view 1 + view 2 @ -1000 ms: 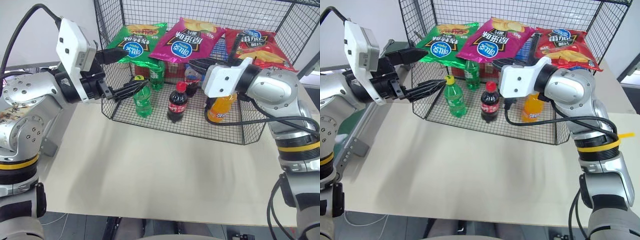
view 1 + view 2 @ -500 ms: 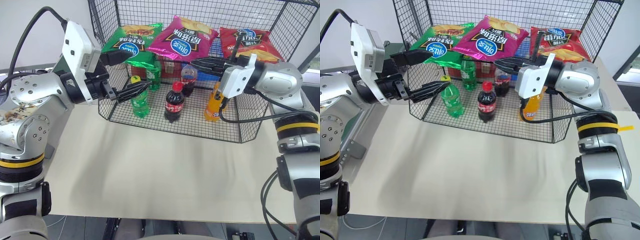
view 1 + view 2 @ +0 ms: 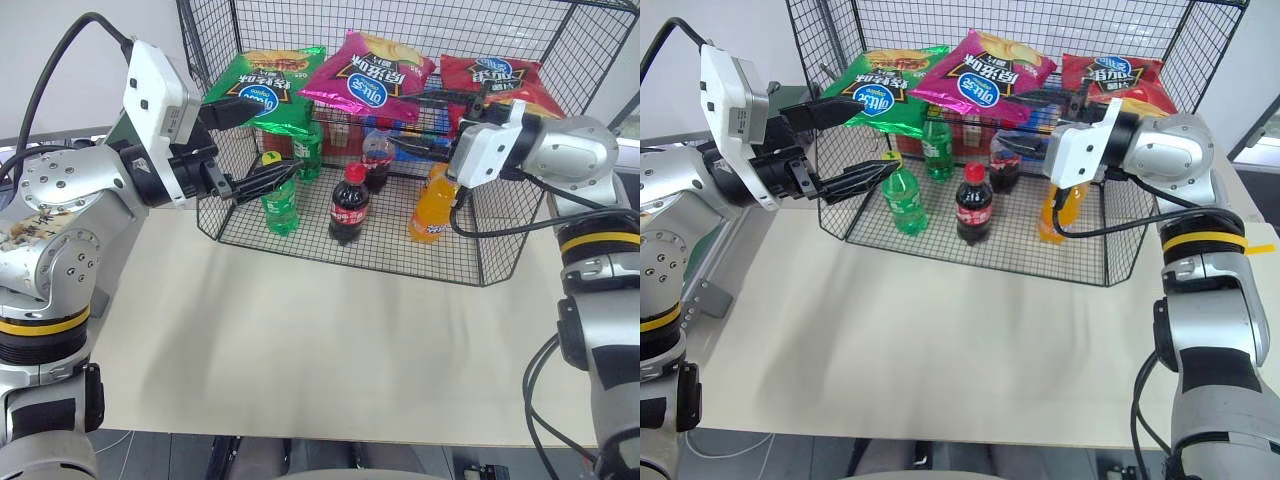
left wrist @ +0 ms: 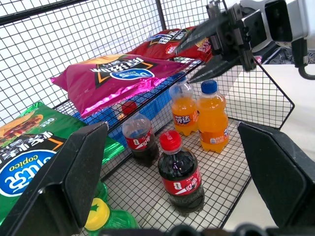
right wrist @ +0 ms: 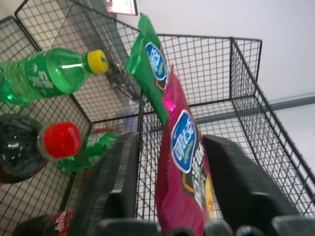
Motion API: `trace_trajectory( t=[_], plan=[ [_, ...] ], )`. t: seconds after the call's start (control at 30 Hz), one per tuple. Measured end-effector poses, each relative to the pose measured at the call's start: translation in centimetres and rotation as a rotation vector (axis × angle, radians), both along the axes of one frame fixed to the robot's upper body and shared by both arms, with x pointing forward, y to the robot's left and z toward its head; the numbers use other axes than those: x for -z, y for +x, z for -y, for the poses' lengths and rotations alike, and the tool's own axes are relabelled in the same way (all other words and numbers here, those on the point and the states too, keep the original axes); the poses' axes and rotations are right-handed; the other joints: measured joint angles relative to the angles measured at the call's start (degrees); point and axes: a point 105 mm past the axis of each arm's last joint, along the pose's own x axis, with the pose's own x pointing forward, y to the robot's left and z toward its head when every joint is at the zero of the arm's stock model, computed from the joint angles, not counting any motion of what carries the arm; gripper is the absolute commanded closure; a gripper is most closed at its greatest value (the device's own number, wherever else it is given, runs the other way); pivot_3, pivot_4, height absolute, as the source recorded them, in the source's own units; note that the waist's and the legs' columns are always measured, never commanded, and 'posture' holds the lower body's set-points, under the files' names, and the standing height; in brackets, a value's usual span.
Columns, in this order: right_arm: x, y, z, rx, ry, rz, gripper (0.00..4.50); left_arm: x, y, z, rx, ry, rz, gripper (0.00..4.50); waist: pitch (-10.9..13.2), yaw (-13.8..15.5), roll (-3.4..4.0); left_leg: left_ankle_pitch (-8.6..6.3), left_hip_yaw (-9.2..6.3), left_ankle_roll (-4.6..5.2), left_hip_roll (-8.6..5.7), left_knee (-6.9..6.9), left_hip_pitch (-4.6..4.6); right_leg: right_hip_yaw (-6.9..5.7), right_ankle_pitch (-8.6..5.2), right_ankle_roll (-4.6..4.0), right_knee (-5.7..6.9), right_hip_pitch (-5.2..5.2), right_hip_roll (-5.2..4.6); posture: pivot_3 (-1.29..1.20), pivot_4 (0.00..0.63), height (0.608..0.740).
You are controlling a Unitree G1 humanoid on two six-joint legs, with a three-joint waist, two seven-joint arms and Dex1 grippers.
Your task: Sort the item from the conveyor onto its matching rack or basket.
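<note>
A: Here, the pink bag point(image 3: 375, 78) lies on the rack's point(image 3: 470, 265) upper shelf; right gripper point(image 3: 432, 120) spread beside it, left gripper point(image 3: 250, 140) spread, empty.

B: Risk?

A: A finger could snag the bag's edge on withdrawal, dragging it off.

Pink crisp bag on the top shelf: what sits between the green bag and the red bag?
The magenta-pink crisp bag itself lies between the green crisp bag and the red crisp bag, in the left eye view.
</note>
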Motion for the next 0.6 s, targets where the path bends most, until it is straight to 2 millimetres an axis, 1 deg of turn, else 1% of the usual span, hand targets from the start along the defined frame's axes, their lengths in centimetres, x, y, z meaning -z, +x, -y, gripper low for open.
trace_trajectory(
  t=[0.07, 0.1, 0.2, 0.3, 0.4, 0.47, 0.53, 0.6],
  plan=[
    [-0.1, -0.8, 0.1, -0.014, 0.022, -0.002, 0.17, 0.0, 0.0, -0.1, -0.005, 0.003, 0.0, 0.0, 0.0, 0.13, 0.0, 0.0, -0.05, 0.0, 0.0, 0.01, -0.03, -0.01, 0.0, 0.0, 0.01, 0.03, -0.01, 0.0, 0.15, 0.74],
    [0.0, -1.1, 0.1, -0.021, 0.036, -0.013, 0.03, 0.0, 0.0, -0.2, -0.011, 0.004, 0.001, 0.0, 0.0, 0.14, 0.0, 0.0, -0.05, 0.0, 0.0, 0.02, -0.04, 0.0, 0.0, 0.0, 0.01, 0.02, -0.02, 0.0, 0.15, 0.74],
    [0.2, -2.8, -0.2, -0.051, 0.115, -0.104, 0.03, -0.2, 0.1, -1.4, -0.056, 0.017, -0.005, 0.0, 0.0, 0.14, 0.0, -0.01, -0.09, 0.01, 0.05, 0.01, -0.06, 0.0, 0.0, 0.0, 0.03, 0.02, -0.02, 0.0, 0.15, 0.74],
    [0.2, -4.7, -0.8, -0.079, 0.223, -0.291, 0.03, 0.1, 0.3, -3.6, -0.139, 0.043, -0.033, 0.0, -0.01, 0.05, 0.02, -0.01, -0.13, 0.01, 0.1, 0.0, -0.05, -0.02, 0.0, 0.0, 0.09, 0.02, -0.01, 0.0, 0.15, 0.74],
    [-0.8, -5.9, -0.7, -0.06, 0.338, -0.46, 0.03, 0.7, 0.2, -6.0, -0.227, 0.09, -0.056, 0.0, 0.0, 0.08, 0.04, -0.01, -0.13, 0.01, 0.11, 0.01, 0.0, -0.04, 0.0, 0.0, 0.11, 0.02, -0.06, 0.0, 0.15, 0.74],
    [-2.2, -6.4, -0.5, -0.025, 0.415, -0.496, 0.03, 1.3, 0.3, -7.3, -0.272, 0.091, -0.081, 0.0, 0.0, 0.21, 0.03, -0.01, -0.14, 0.01, 0.11, 0.01, 0.01, -0.08, -0.01, 0.01, 0.0, 0.02, -0.13, 0.0, 0.15, 0.74],
    [-3.2, -6.5, 0.0, 0.022, 0.475, -0.495, 0.03, 1.3, 0.4, -7.7, -0.284, 0.084, -0.083, 0.0, 0.01, 0.43, 0.01, -0.01, -0.16, 0.01, 0.07, 0.04, 0.0, -0.12, -0.02, 0.02, -0.16, 0.02, -0.04, 0.0, 0.15, 0.74],
    [-3.4, -6.4, 0.4, 0.063, 0.508, -0.506, 0.03, 1.0, 0.5, -8.0, -0.288, 0.078, -0.07, 0.0, 0.01, 0.58, 0.01, -0.02, -0.12, 0.03, 0.0, 0.04, -0.02, -0.08, -0.02, 0.02, -0.21, 0.01, -0.06, 0.0, 0.15, 0.74]
  ],
)
